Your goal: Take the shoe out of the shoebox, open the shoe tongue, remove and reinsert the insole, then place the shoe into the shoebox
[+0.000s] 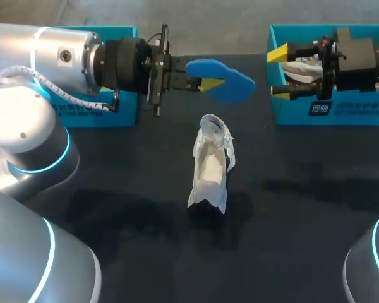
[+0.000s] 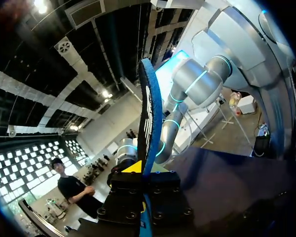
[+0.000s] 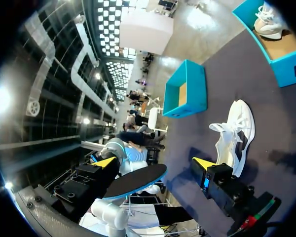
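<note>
Left hand (image 1: 208, 83) clamped on side edge of flat blue foam insole (image 1: 230, 79), broad face up, held above black desk (image 1: 114, 208).
White mesh sneaker (image 1: 211, 161) lies on desk just below insole, between teal cardboard shoeboxes (image 1: 290, 113), mouth up. Likely positioned for reinsertion.
Right hand (image 1: 279, 72) open, facing insole tip. Probably standing by to assist.

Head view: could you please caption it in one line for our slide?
Left end effector grips the blue insole aloft; white shoe lies on the table; right end effector open by a shoebox.
</note>
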